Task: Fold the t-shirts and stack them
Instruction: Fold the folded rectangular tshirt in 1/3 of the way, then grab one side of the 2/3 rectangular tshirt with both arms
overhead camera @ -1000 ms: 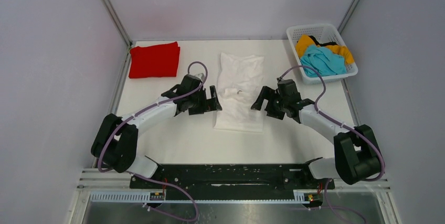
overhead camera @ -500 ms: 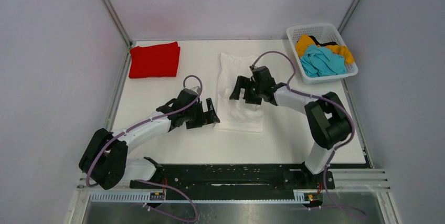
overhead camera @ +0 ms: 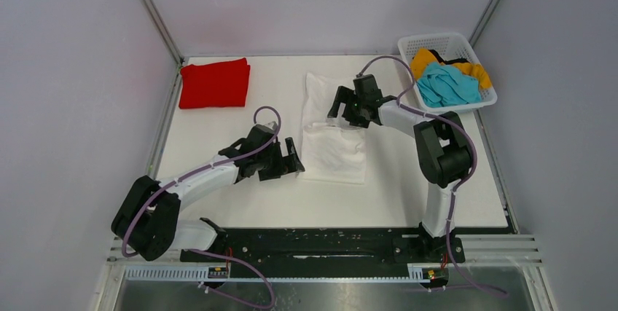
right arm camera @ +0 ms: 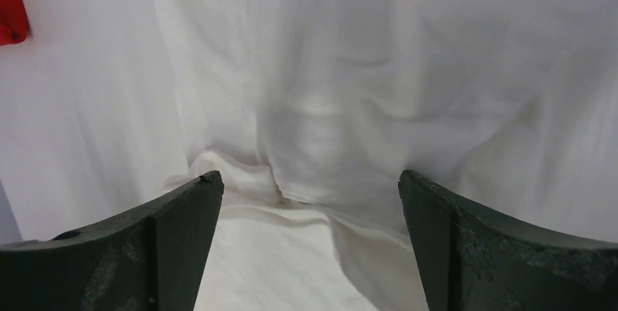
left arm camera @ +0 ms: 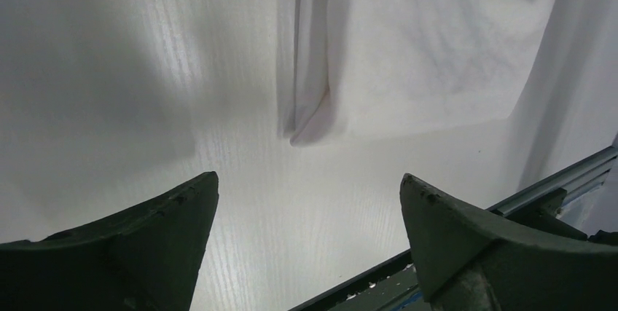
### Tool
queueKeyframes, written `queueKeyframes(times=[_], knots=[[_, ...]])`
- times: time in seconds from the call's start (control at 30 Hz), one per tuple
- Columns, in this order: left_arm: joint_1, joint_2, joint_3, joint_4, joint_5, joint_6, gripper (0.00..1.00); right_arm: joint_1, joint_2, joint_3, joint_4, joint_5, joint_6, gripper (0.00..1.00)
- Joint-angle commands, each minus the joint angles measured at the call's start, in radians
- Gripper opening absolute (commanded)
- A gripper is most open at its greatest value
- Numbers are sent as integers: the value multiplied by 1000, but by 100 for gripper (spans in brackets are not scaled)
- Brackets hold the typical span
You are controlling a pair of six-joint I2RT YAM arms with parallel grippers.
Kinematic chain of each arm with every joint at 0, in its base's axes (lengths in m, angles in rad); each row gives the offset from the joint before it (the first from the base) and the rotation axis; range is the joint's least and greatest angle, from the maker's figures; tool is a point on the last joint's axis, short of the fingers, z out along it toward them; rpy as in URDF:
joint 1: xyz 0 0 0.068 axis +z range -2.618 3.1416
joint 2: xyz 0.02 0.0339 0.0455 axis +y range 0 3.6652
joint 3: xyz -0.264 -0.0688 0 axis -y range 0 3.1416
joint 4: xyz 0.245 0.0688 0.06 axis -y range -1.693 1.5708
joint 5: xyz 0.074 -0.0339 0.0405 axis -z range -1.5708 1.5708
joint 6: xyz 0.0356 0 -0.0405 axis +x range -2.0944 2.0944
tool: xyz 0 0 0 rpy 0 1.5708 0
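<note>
A white t-shirt (overhead camera: 331, 147) lies folded lengthwise in the middle of the table; it also fills the right wrist view (right arm camera: 350, 92) and shows in the left wrist view (left arm camera: 415, 41). A red t-shirt (overhead camera: 215, 83) lies folded at the back left. Teal (overhead camera: 446, 84) and orange-yellow (overhead camera: 424, 59) shirts sit in the basket. My left gripper (overhead camera: 297, 159) is open and empty just left of the white shirt's near corner (left arm camera: 310, 132). My right gripper (overhead camera: 337, 107) is open and empty over the shirt's upper part.
A white lattice basket (overhead camera: 409, 44) stands at the back right corner. Grey walls close in the table on three sides. A black rail (overhead camera: 321, 242) runs along the near edge.
My right arm swung inward and toward the back, from right of the shirt to over its upper part. My left gripper drew back toward the shirt's near left corner.
</note>
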Motion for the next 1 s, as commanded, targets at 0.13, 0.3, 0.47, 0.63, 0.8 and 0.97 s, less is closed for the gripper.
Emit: queueKeyframes(times=[0.13,0.3,0.47,0.63,0.8,0.97], knots=[[-36,104,4,148,51,-26,70,-39,-332,-162,-68,190,-47,100],[-48,184,15,149,26,-32,48,-61,-579,-396,-71,233,-15,100],[-48,294,40,187,52,-46,41,-61,-766,-634,-48,149,51,100],[-49,357,48,200,55,-43,25,-59,-877,-774,-67,28,83,99],[-48,360,27,218,58,-41,0,-49,-913,-851,-118,-40,84,92],[-49,335,11,224,61,-42,0,7,-856,-875,-56,-47,99,80]])
